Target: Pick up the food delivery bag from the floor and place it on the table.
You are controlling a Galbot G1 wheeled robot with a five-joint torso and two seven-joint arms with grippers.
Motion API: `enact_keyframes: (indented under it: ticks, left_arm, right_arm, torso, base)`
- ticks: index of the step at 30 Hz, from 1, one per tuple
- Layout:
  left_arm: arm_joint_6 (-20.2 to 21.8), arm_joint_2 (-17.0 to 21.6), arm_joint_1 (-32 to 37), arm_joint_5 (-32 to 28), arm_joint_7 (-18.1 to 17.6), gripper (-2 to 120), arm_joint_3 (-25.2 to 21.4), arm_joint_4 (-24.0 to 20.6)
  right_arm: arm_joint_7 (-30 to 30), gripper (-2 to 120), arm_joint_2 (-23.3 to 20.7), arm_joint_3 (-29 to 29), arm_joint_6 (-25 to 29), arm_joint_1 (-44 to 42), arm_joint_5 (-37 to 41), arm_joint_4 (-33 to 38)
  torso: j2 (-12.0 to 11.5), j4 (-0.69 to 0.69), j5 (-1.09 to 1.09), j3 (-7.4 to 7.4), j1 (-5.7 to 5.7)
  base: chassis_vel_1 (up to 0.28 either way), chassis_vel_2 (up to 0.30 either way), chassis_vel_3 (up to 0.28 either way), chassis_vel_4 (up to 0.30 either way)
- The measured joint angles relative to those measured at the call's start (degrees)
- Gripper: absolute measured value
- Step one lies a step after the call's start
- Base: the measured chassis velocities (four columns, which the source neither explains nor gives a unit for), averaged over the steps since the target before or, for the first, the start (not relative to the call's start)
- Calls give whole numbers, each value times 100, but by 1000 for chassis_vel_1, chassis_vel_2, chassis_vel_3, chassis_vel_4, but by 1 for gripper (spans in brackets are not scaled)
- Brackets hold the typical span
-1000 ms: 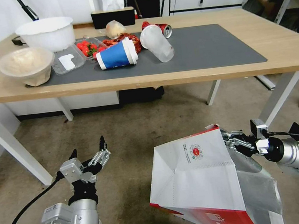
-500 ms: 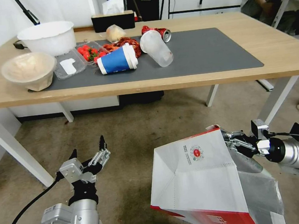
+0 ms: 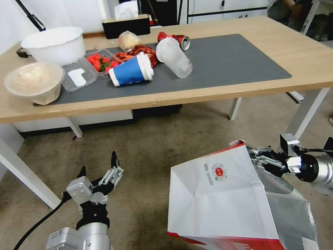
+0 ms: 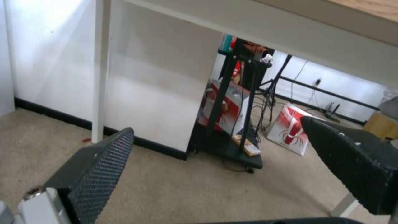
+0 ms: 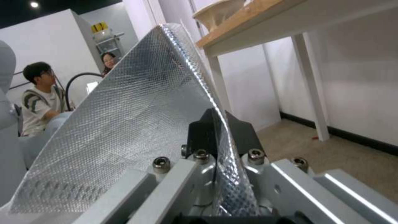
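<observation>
The right pincer [image 3: 256, 156] is gripping the foil-lined top edge of the food delivery bag [image 3: 224, 198], its fingers closed on it. The bag is hanging tilted above the floor [image 3: 145, 150], in front of the table [image 3: 171, 97]. The left pincer [image 3: 98, 171] is waiting wide open and empty, low above the floor.

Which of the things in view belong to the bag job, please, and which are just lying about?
Part of the job:
- food delivery bag, its rim pinched in the right pincer
- table
- floor

Just lying about:
- blue paper cup, on its side
- clear plastic cup
- crushed red can
- strawberries
- two bowls
- left pincer, open and idle
</observation>
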Motion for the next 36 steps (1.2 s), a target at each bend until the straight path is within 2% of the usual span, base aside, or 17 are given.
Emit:
enact_keyframes:
  ticks: [28, 36]
  left_arm:
    - [15, 1, -10, 0, 26, 100, -20, -44]
    - [101, 162, -108, -131, 27, 100, -124, -24]
  right_arm:
    - [-40, 0, 9, 5, -7, -12, -34, 56]
    - [-46, 0, -70, -20, -13, 38, -9, 16]
  torso:
    - [358, -2, 0, 241, 116]
    - [417, -1, 0, 280, 134]
  base:
    - [0, 0, 0, 0]
    - [0, 0, 0, 0]
